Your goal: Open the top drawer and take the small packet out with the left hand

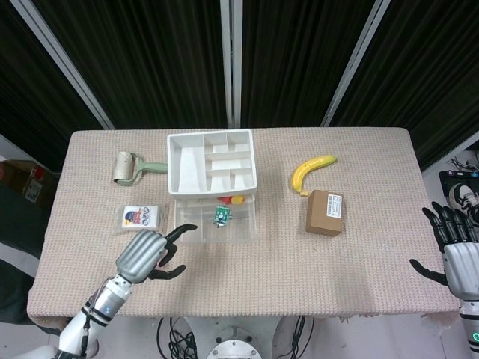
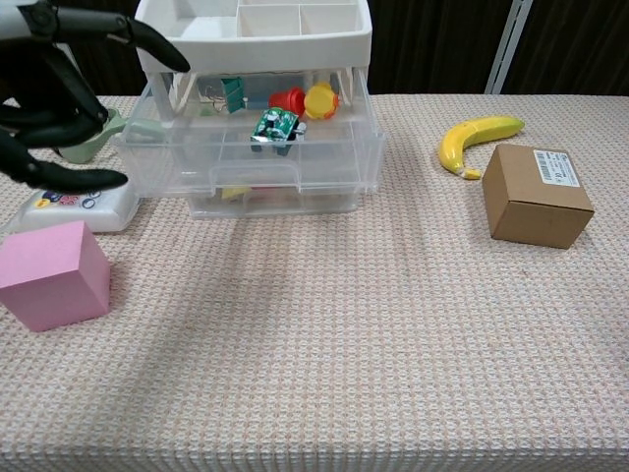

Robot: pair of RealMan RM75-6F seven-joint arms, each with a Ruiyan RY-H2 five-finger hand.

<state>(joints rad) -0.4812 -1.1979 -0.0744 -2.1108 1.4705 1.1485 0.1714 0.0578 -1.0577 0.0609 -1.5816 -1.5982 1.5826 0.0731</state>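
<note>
On table: top drawer [image 2: 251, 147] pulled out, small packet [image 2: 272, 127] inside. Left hand [image 1: 147, 254] empty, fingers apart. Risk: snagging drawer wall when reaching in.

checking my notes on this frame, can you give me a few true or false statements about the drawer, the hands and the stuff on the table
1. The top drawer is pulled out from the drawer unit. True.
2. The left hand holds the small packet. False: the hand is empty with fingers apart, and the green packet lies in the open drawer.
3. The banana lies on top of the cardboard box. False: it lies on the table behind the box, apart from it.
4. The right hand is open at the table's right edge, far from the drawers. True.
5. A pink block sits in front of the white packet in the chest view. True.
</note>
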